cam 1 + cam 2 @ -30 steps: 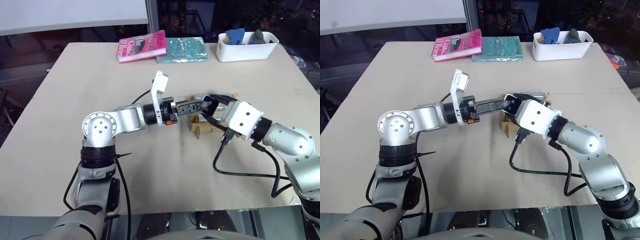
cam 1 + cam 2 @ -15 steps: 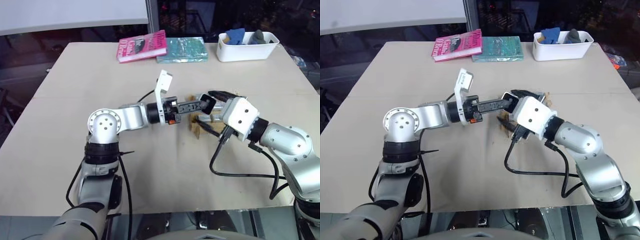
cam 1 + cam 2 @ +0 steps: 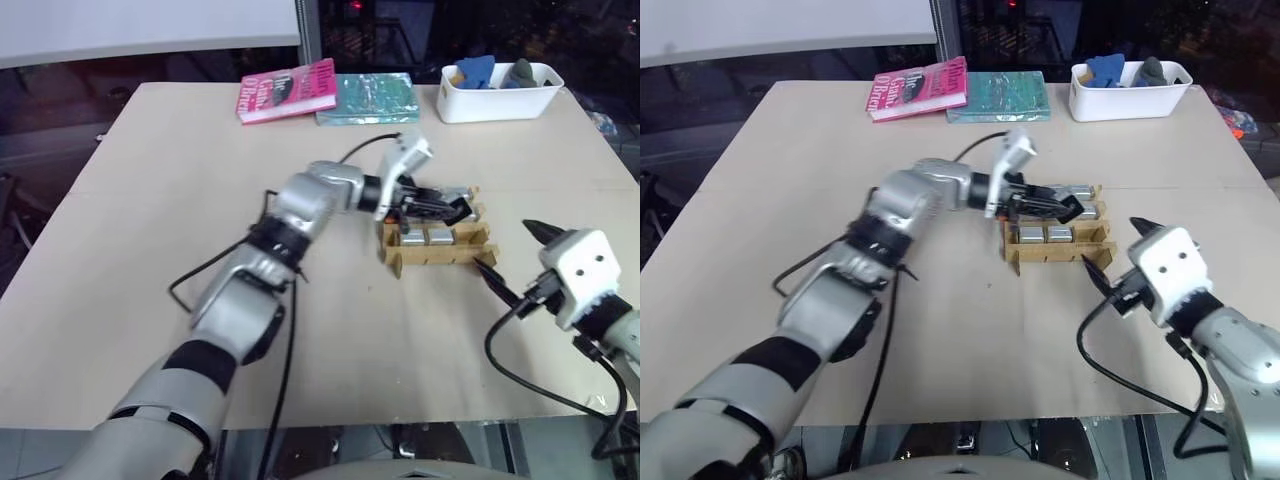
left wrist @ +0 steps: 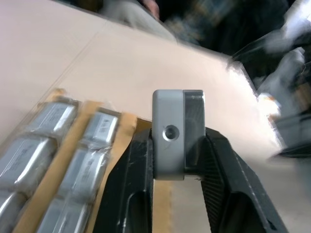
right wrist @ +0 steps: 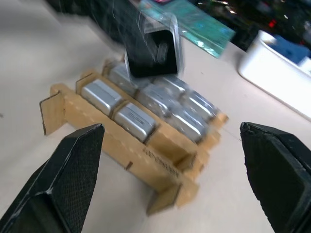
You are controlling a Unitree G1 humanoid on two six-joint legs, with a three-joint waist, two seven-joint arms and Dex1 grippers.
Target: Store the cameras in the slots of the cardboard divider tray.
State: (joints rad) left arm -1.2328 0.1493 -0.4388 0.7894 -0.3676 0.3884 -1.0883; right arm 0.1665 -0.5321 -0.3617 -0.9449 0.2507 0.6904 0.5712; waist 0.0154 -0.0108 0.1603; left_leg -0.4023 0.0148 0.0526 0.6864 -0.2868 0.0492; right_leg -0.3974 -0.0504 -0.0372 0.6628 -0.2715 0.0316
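A camera (image 4: 177,133) is gripped between the closed fingers of the left gripper (image 3: 440,205), held just above the cardboard divider tray (image 3: 437,252), which sits right of centre on the table (image 3: 120,200). The right gripper (image 5: 170,179) is held with its jaws spread wide and empty, at about 4 o'clock from the tray and apart from it. For a clean insertion, the camera is best squared to the strips, centred over a free slot, lowered until seated, and only then released; a tilted entry would likely catch on the cardboard. A free slot can be made out at the right end of the front row. Counted: one camera in the gripper; about eight cameras already slotted, in three visible rows, the exact total unclear; one tray; two grippers.
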